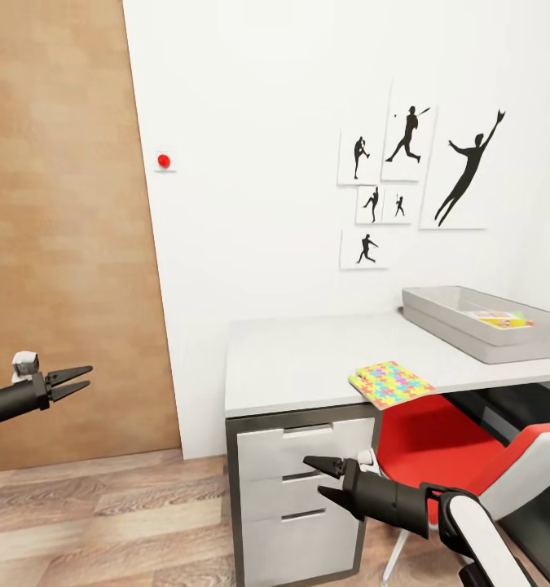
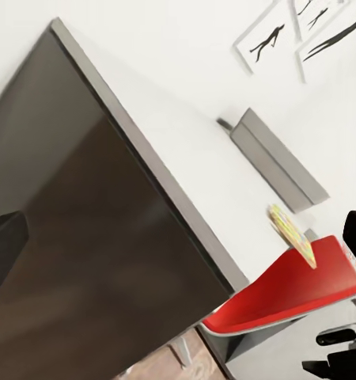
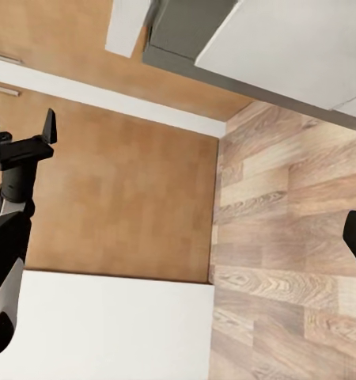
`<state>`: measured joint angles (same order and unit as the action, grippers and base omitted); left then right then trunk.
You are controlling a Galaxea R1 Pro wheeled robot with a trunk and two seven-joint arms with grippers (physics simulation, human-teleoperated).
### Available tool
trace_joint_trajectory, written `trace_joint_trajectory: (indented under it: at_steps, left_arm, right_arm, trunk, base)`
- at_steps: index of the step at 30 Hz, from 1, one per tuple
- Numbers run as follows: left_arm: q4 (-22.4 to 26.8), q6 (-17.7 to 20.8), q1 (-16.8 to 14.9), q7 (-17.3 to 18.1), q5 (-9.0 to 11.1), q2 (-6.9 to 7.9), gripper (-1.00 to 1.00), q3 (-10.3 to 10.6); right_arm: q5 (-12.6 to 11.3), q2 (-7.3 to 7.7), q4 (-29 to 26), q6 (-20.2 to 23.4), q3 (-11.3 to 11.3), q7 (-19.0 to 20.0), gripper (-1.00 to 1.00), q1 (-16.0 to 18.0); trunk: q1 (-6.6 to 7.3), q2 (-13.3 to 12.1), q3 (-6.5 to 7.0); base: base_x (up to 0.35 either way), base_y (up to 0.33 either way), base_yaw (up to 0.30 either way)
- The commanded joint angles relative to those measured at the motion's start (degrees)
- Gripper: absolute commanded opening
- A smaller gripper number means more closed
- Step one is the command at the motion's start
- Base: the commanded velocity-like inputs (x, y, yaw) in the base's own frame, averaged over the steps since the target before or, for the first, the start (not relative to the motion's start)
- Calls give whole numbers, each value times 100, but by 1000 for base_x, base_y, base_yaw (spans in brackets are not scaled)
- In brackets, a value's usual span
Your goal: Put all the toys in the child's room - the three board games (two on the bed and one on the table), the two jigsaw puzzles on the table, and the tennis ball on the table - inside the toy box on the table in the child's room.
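On the white table (image 1: 299,359), one jigsaw puzzle (image 1: 390,383) lies flat at the front edge, slightly overhanging it. The grey toy box (image 1: 450,314) stands at the table's back right, and a flat, mostly yellow printed thing (image 1: 503,319) lies inside it; I cannot tell which toy it is. My left gripper (image 1: 89,377) hangs open and empty far left of the table, in front of the wooden door. My right gripper (image 1: 314,476) is open and empty, low in front of the drawers. The left wrist view shows the toy box (image 2: 277,162) and the puzzle (image 2: 293,235). In the right wrist view the left gripper (image 3: 22,120) has its fingers apart.
A red and white chair (image 1: 437,444) is tucked under the table, right of the white drawers (image 1: 303,481). A brown wooden door (image 1: 63,228) fills the left wall. Black baseball-player pictures (image 1: 405,175) hang above the table. Wood-plank floor (image 1: 103,522) lies between door and drawers.
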<state>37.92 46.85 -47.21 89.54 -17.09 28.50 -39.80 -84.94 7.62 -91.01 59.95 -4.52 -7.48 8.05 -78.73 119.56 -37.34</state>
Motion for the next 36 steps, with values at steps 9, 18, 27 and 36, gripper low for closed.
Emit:
trace_joint_trajectory:
  at_steps: [9, 18, 27, 36]
  left_arm:
    - [13, 227, -4, 46, -49, -11, 100, 36]
    - [14, 237, -7, 46, -48, -11, 100, 43]
    - [14, 237, -6, 46, -48, -15, 100, 42]
    - [14, 237, -7, 46, -48, -7, 100, 42]
  right_arm:
    - [-80, 3, 4, 5, 1, -61, 100, 4]
    - [-109, 6, 20, 5, 12, -61, 100, -2]
    - [-119, 11, 22, 5, 29, -61, 100, -5]
    - [-119, 12, 22, 5, 18, -61, 100, -5]
  trunk:
    - [199, -359, 156]
    - [397, -720, 318]
    - [595, -1081, 479]
    - [792, -1442, 649]
  base:
    - [-28, 0, 0]
    - [-108, 0, 0]
    - [-158, 0, 0]
    - [-25, 0, -110]
